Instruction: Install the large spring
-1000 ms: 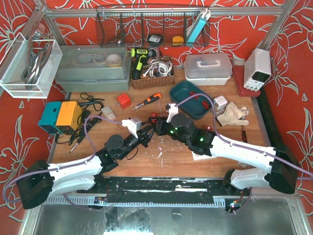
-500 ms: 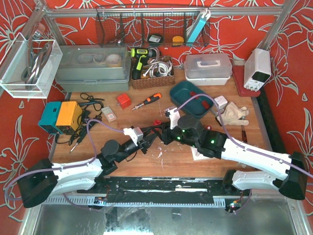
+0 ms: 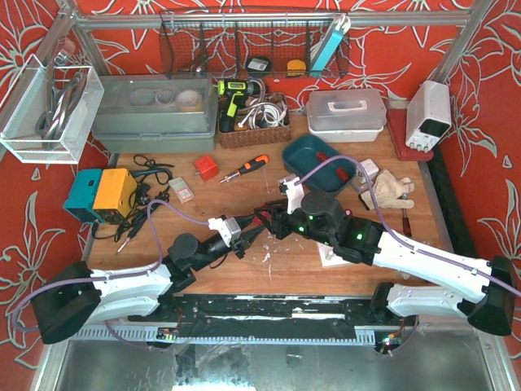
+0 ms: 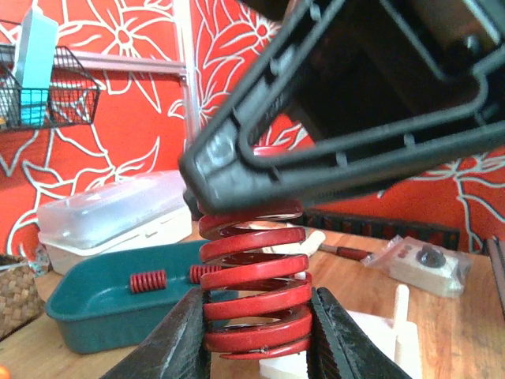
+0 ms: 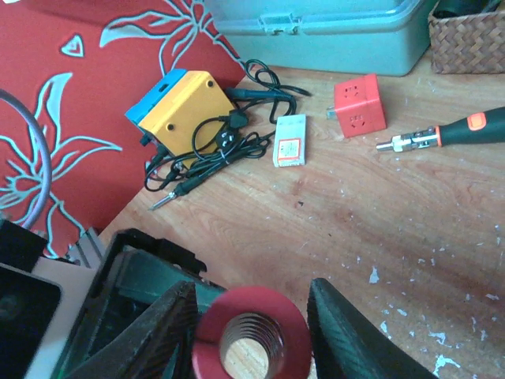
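Note:
The large red spring (image 4: 254, 292) stands upright between the fingers of my left gripper (image 4: 256, 298), which is shut on its lower coils. In the right wrist view I look down the spring's open end (image 5: 251, 335). It sits between the fingers of my right gripper (image 5: 251, 290), with a small gap at the right finger. The right gripper's black body covers the spring's top in the left wrist view. In the top view both grippers meet at mid-table, the left (image 3: 249, 227) and the right (image 3: 267, 218), and the spring (image 3: 259, 214) barely shows.
A teal tray (image 3: 316, 163) behind holds small red springs (image 4: 147, 281). A white block (image 3: 334, 254) lies under the right arm. A screwdriver (image 3: 244, 169), red cube (image 3: 206, 168), yellow-blue box with cables (image 3: 102, 194) and gloves (image 3: 388, 191) lie around.
Both grippers have shifted a little right and nearer, staying together at the spring. The right arm's elbow has swung out to the right.

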Controlling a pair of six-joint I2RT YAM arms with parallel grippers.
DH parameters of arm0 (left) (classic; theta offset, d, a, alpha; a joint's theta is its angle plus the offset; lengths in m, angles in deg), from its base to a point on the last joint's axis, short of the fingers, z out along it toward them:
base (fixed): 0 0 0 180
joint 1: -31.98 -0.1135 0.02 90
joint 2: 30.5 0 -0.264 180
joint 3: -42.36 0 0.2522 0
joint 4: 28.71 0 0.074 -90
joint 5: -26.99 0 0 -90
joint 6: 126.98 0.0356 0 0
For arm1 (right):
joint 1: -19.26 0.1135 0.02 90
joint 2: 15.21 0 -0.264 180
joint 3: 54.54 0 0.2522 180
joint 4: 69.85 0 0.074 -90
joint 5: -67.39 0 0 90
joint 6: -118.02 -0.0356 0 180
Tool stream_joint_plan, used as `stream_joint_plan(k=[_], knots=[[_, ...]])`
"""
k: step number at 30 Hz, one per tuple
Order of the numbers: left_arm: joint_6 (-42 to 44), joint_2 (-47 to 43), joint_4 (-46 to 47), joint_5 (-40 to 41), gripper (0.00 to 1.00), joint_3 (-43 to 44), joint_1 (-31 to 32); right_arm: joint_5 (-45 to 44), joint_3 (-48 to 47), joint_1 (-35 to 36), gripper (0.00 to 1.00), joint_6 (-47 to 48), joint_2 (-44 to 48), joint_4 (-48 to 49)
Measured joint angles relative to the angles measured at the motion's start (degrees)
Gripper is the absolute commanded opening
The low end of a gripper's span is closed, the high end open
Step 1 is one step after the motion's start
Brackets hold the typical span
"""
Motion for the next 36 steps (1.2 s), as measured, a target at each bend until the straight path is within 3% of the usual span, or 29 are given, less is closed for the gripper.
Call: stream_joint_plan(k=[4,12,19,27,36], knots=[[0.35,1.77,0.35,-0.2,0.0,-0.15,0.0,-0.37,0.02,-0.11,0.38,0.37,0.66,0.02],[0.59,2.19,1.68,-0.98,0.0,-1.05,0.0,-0.24,0.09,-0.63,0.46,0.68,0.31,0.02],[0.61,2.21,1.97,-2.6,0.0,-1.42,0.0,0.48,0.68,-1.38,0.43,-0.28,-1.18,0.72],[0.98,2.23,2.14,-2.49,0.01,-1.77,0.0,2.43,1.86,-1.53,0.03,-1.51,-0.94,2.43],[0.31,4.2,2.69,0.5,0.75,-1.73,0.42,3.74,4.94,-2.03,0.0,-1.99,1.07,4.02]])
